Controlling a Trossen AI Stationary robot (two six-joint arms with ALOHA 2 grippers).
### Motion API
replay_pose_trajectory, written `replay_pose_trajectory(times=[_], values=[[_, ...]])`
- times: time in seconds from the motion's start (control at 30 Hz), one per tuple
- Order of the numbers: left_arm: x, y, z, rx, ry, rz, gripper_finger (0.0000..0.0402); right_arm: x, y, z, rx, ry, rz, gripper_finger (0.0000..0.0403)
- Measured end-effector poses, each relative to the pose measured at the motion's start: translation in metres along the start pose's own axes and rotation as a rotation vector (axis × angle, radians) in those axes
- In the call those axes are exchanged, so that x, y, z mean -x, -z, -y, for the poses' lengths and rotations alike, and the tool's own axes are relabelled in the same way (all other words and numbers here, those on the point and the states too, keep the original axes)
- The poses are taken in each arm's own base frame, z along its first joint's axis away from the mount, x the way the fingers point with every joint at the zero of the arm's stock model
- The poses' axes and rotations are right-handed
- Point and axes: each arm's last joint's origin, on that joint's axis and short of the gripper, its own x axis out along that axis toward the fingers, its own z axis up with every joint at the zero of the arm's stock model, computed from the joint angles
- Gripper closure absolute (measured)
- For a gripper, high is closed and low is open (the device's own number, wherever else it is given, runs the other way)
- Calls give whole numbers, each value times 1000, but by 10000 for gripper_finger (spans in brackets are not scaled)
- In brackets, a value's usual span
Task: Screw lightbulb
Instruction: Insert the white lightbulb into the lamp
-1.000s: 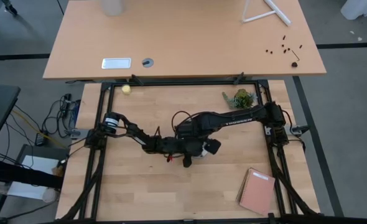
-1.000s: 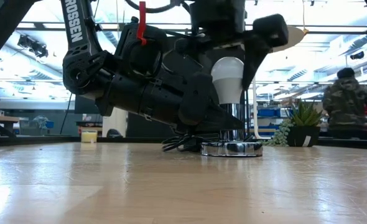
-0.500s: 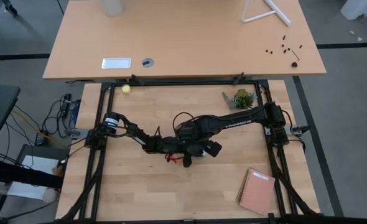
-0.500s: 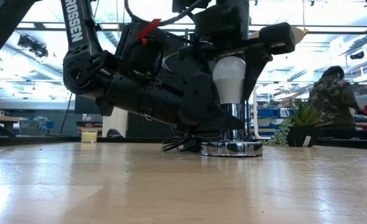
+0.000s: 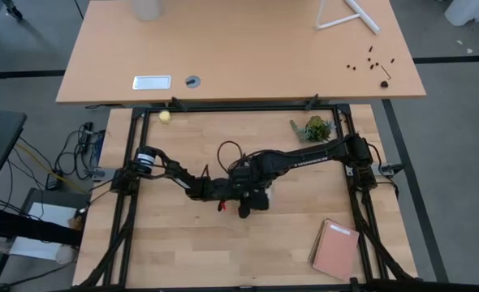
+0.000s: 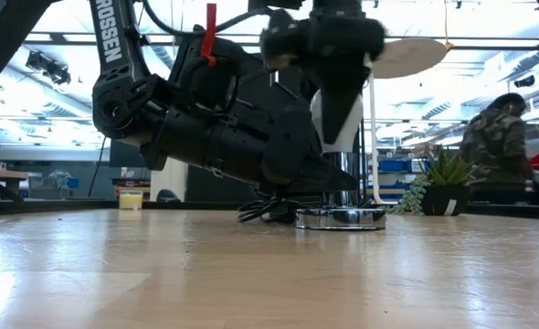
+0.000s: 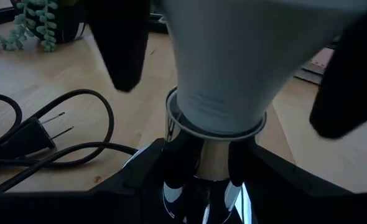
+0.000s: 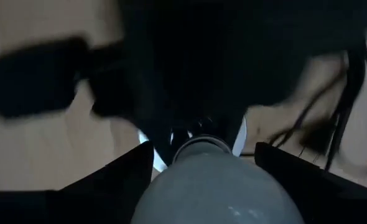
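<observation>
The white lightbulb (image 6: 319, 117) stands upright with its base in the chrome socket collar (image 7: 214, 121), above the round silver socket disc (image 6: 341, 217), which rests on the table. My left gripper (image 6: 326, 178) reaches in low from the table's left and is shut on the socket. Straight above the bulb, my right gripper (image 8: 205, 168) points down and is shut on it. In the high view both grippers (image 5: 254, 197) hide the bulb and the socket. The black cord and its plug (image 7: 34, 134) lie beside the socket. My left gripper pinches the socket's upright chrome stem (image 7: 199, 180) between its two fingers, just below the collar. The fingers come nearly level from the table's left. The disc stays flat on the table. My right gripper holds the bulb's rounded white body (image 8: 211, 186) between its two fingers (image 8: 118, 180), from above, pointing down. The bulb stands upright, its base in the socket.
At the back right stands a small potted plant (image 5: 312, 128), and a pink notebook (image 5: 335, 248) lies at the front right. A yellowish ball (image 5: 166, 117) sits at the back left. A person (image 6: 498, 137) moves in the room behind. Bare wood stretches across the near side.
My right gripper has rolled a good way about its downward line while staying over the bulb. Its fingers, which stood wider on either side of the bulb a second ago, have closed in on it. The socket has kept still.
</observation>
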Motion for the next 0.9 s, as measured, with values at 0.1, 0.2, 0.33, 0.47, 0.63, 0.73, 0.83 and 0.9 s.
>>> replay_pose_trajectory(times=[0.1,0.2,0.33,0.47,0.63,0.73,0.83,0.9], values=[[0,0,0,-1,0,-1,211,0,-1,2,-264,1,5,126],[0,0,0,0,0,-1,211,0,-1,3,-415,-6,8,143],[0,0,0,0,1,-1,211,1,-2,1,-357,-38,6,136],[0,0,0,-4,2,-2,211,6,-4,-2,-262,-60,21,86],[0,0,0,4,0,-1,211,21,-12,-3,-108,-78,87,30],[0,0,0,4,0,0,211,30,-12,-3,-21,-57,88,16],[0,0,0,4,-1,0,211,41,-12,-2,28,-46,84,14],[0,0,0,3,-1,-3,211,48,-13,-1,34,-45,89,16]])
